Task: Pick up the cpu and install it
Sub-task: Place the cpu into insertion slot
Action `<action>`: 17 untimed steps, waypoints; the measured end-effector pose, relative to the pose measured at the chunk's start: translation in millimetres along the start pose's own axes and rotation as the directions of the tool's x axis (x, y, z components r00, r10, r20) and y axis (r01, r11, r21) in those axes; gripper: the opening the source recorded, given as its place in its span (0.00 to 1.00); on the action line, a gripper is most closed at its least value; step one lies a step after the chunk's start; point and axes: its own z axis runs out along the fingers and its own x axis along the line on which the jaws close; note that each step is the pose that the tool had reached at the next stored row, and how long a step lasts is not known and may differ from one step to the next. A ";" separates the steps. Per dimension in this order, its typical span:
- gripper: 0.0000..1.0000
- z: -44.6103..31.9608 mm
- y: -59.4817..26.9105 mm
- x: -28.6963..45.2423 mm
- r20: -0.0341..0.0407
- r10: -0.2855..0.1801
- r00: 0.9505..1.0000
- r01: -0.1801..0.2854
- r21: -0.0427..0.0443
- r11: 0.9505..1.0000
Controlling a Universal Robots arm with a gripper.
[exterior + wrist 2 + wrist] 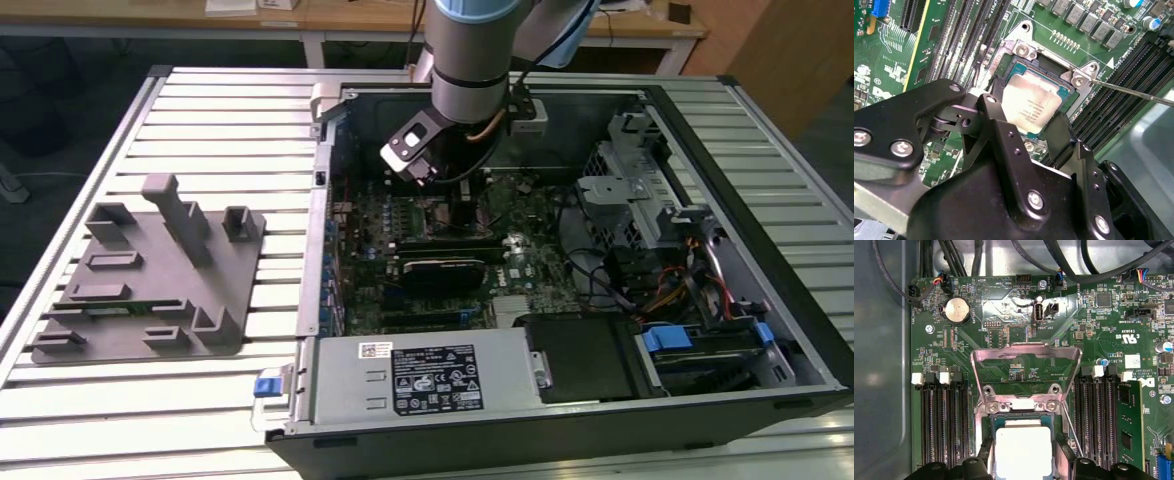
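Arm (474,60) enters at the top centre of the exterior view, wrist inside the open PC case (534,445). The case lies on its side on the slatted metal surface (200,410).

Second wrist view: pincer (1029,120) straddles the cpu (1031,102). The cpu lies flat inside the socket (1049,62) outline, silver top up, with a thin teal rim showing round it. Can't tell whether the pincer is clamped on the cpu or loose around it, because contact at the cpu's edges isn't readable. Also can't tell if the cpu is fully seated or just above the contacts.

First wrist view: load plate (1004,349) stands open, hinged at the socket's edge and lying over bare motherboard (1094,325). The thin retention lever (1070,427) runs just beside the socket, between it and one bank of RAM slots (1099,425). A second bank flanks the socket on the opposite side. The coin cell (957,309) is beyond the load plate, well apart from the cpu.

Exterior view: power supply (420,378) sits in the case at lower centre of frame. The grey fixture plate (147,290) is on the surface at the exterior view's left, apart from the case.
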 end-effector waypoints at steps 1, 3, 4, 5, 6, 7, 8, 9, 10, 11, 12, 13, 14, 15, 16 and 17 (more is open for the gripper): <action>0.60 0.0 0.0 0.0 0.000 0.000 1.000 0.000 0.000 1.000; 0.60 0.0 0.0 0.0 0.000 0.000 1.000 0.000 0.000 1.000; 0.60 -0.4 0.0 0.0 0.000 0.000 1.000 0.000 0.000 1.000; 0.60 -1.3 0.0 -0.1 0.000 0.000 1.000 0.000 0.000 1.000; 0.60 -2.5 0.1 0.0 0.000 0.000 1.000 0.000 0.000 1.000; 0.60 -4.0 0.1 -0.1 0.000 0.000 1.000 0.000 0.000 1.000; 0.60 -5.8 0.1 -0.1 0.000 0.000 1.000 0.000 0.000 1.000; 0.60 -8.0 0.2 -0.1 0.000 0.000 1.000 0.000 0.000 1.000; 0.60 -10.3 0.2 -0.1 0.000 0.000 1.000 0.000 0.000 1.000; 0.60 -12.6 0.3 -0.2 0.000 0.000 1.000 0.000 0.000 1.000; 0.60 -14.8 0.3 -0.2 0.000 0.000 1.000 0.000 0.000 1.000; 0.60 -17.0 0.4 -0.2 0.000 0.000 1.000 0.000 0.000 1.000; 0.60 -19.2 0.4 -0.3 0.000 0.000 1.000 0.000 0.000 1.000; 0.60 -21.2 0.5 -0.3 0.000 0.000 1.000 0.000 0.000 1.000; 0.60 -23.9 0.6 -0.3 0.000 0.000 1.000 0.000 0.000 1.000; 0.60 -25.0 0.6 -0.3 0.000 0.000 1.000 0.000 0.000 1.000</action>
